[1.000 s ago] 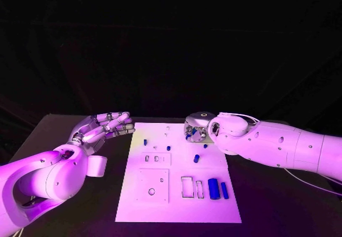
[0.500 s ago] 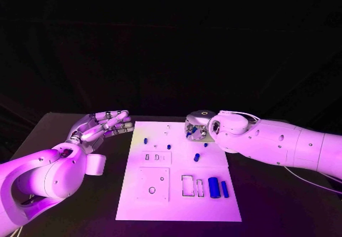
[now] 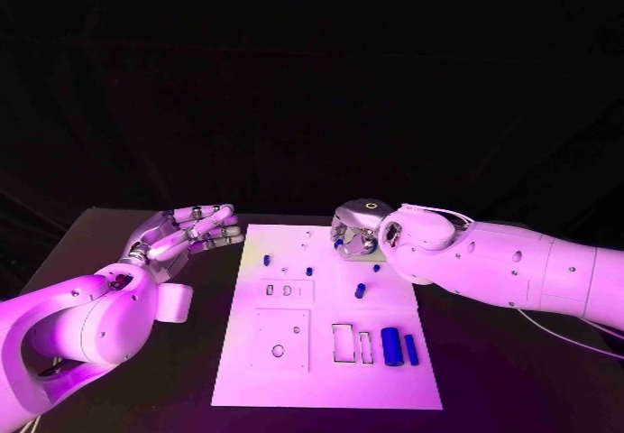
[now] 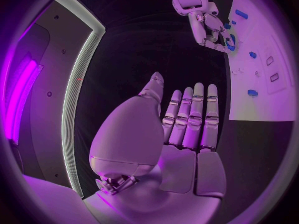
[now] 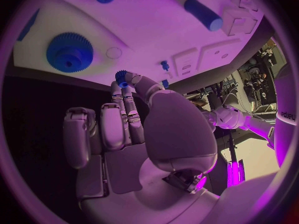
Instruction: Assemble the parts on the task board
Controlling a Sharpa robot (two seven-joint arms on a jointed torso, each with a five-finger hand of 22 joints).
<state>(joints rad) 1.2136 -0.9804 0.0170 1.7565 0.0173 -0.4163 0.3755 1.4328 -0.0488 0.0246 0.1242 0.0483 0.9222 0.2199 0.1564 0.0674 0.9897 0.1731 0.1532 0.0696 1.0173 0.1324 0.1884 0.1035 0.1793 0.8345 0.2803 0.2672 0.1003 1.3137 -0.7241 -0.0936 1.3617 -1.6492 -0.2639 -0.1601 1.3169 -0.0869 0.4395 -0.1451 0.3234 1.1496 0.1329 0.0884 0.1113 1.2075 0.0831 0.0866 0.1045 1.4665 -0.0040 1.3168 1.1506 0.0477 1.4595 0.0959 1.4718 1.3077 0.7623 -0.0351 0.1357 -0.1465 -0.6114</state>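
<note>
The task board (image 3: 325, 361) lies at centre frame on the bench (image 3: 117, 244). The right hand (image 3: 353, 233), above the board's upper right area, pinches a small blue gear (image 5: 121, 76) between fingertips. The left hand (image 3: 186, 233) hovers at the board's upper left, fingers extended, holding nothing. Two blue cylinders (image 3: 390, 345) lie at lower right.

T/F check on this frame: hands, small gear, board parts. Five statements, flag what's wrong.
1. The right hand pinches a small blue gear. True.
2. The left hand rests on the task board. False: it hangs beside the board, fingers apart, holding nothing.
3. Two blue cylinders lie side by side on the board. True.
4. The large blue gear is in the left hand. False: it sits on the board.
5. The right hand is over the board's far part. True.
</note>
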